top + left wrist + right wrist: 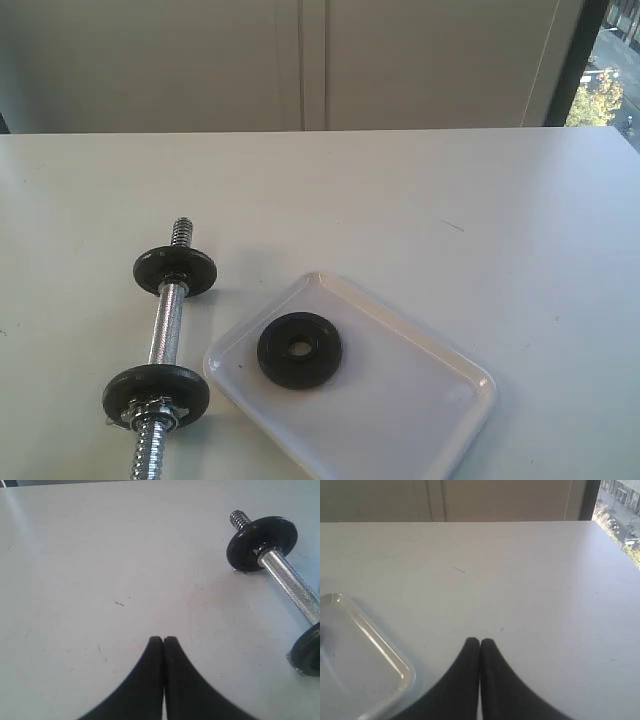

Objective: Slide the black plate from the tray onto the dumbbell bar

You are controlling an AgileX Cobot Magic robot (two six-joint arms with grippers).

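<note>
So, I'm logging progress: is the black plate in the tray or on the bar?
In the tray: the black plate lies flat inside its rim, apart from the dumbbell bar.

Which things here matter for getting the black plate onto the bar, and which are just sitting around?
For the job:
black plate
tray under it
dumbbell bar
left gripper, shut
right gripper, shut

Just there:
far mounted disc
near mounted disc
table
window
</note>
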